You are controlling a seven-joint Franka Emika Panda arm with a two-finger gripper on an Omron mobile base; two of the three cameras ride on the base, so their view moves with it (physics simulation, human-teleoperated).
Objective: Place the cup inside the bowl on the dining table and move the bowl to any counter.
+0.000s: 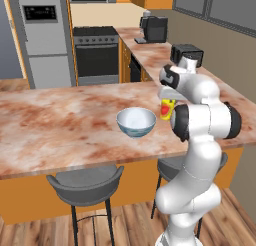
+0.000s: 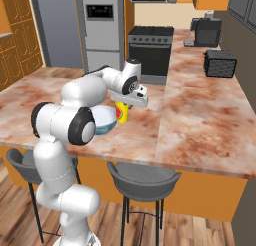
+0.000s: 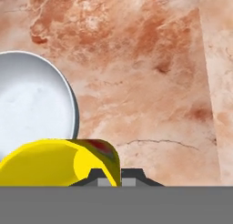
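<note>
My gripper (image 1: 167,101) is shut on the small yellow cup (image 1: 166,109) with a red mark and holds it just above the dining table (image 1: 50,125). The wide pale blue-white bowl (image 1: 136,121) stands upright and empty on the marbled top, a little to the cup's left. From the right base view the cup (image 2: 121,113) hangs under the gripper (image 2: 125,106), right beside the bowl (image 2: 106,121), which my arm partly hides. In the hand view the cup (image 3: 59,161) fills the lower left and the bowl's rim (image 3: 32,104) lies just beyond it.
A counter (image 1: 150,52) runs back on the right with a black toaster (image 1: 186,55) and a coffee machine (image 1: 152,29). Grey stools (image 1: 85,182) stand under the table's near edge. A stove (image 1: 96,52) and a fridge (image 1: 45,35) are behind.
</note>
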